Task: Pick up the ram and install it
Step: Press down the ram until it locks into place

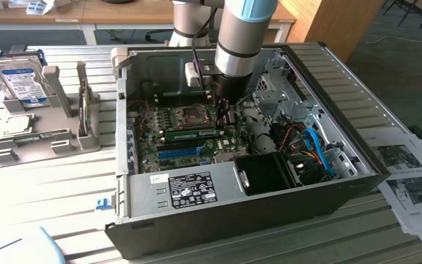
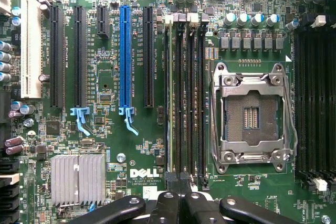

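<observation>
The gripper (image 2: 179, 195), fingers pressed together and holding nothing, hovers over the motherboard (image 2: 105, 145). The ram (image 1: 193, 132) sits edge-on in a slot beside the CPU socket (image 2: 252, 113), its long axis parallel to the blue slot (image 2: 124, 56).

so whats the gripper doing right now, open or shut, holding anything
gripper: shut, fingers together over the motherboard beside the ram seated in its slot; nothing visibly held.

The motherboard (image 2: 136, 145) carries a white "DELL" logo near the silver heatsink (image 2: 77, 179). Small print beneath it reads roughly "ALL RIGHTS RESERVED"; other labels are too small to read.
</observation>
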You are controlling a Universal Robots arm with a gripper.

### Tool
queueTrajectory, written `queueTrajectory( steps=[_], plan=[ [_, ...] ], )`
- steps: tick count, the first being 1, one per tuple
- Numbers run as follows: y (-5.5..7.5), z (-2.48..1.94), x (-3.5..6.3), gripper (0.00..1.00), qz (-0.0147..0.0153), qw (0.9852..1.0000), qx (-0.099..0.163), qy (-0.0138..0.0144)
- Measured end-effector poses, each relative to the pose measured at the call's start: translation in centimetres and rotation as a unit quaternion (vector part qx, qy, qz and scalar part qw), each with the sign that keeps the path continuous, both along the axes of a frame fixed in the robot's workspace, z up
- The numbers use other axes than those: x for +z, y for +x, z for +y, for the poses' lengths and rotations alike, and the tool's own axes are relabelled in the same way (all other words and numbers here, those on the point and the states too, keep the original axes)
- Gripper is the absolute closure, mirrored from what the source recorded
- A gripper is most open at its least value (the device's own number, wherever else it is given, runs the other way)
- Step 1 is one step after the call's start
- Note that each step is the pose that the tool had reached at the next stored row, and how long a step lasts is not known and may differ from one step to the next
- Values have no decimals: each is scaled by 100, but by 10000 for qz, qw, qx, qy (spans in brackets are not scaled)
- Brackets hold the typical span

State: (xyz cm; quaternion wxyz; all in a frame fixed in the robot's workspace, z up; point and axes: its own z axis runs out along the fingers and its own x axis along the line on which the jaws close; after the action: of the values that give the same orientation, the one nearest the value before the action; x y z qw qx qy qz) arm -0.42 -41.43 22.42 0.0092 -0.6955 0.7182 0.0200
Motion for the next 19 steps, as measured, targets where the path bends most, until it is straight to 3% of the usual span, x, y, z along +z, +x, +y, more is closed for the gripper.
queueTrajectory(
  steps=[19],
  plan=[
    [0, 1, 9, 91, 1, 10000, -1, 4]
  ],
)
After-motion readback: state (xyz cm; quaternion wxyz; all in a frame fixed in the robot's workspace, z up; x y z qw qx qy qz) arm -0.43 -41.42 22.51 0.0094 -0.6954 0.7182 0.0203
